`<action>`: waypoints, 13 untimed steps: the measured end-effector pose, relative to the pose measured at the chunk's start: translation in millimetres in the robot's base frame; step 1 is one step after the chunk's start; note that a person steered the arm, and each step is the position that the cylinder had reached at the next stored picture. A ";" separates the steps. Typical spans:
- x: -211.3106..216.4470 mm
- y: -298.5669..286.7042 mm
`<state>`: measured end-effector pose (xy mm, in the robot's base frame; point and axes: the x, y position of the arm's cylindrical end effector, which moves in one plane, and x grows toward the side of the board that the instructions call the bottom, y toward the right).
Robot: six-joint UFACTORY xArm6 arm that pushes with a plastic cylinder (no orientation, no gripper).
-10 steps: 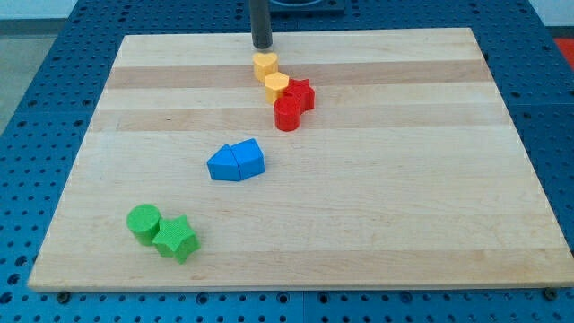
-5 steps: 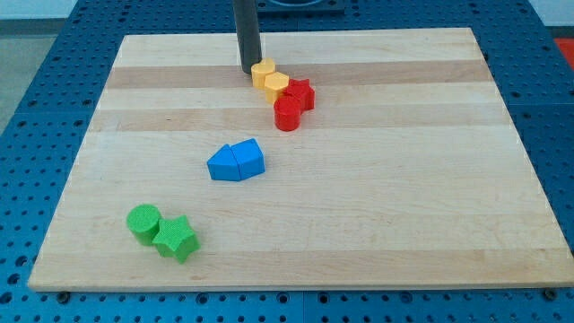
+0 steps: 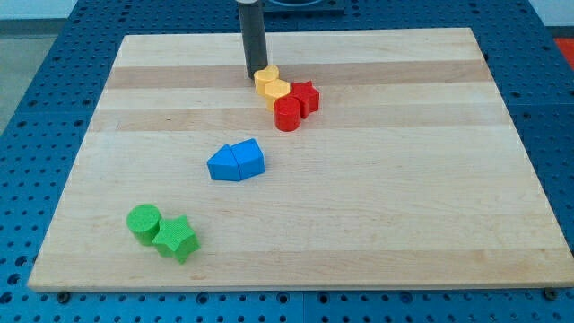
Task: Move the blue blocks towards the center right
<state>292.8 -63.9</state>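
While my tip (image 3: pixel 256 77) touches yellow blocks (image 3: pixel 270 83), blue blocks (image 3: pixel 237 161) well below

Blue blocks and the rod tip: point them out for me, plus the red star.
blue blocks (image 3: pixel 237 161), camera view, seam where the pair meets.
my tip (image 3: pixel 255 76), camera view, very end of the rod.
red star (image 3: pixel 305 96), camera view, top face.

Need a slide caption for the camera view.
My tip beside the yellow blocks, far above the blue blocks.
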 end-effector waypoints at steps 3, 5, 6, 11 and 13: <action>84.6 -117.4; 186.2 -120.1; 194.7 -109.8; 173.9 -53.8; 174.7 -24.4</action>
<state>467.5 -88.3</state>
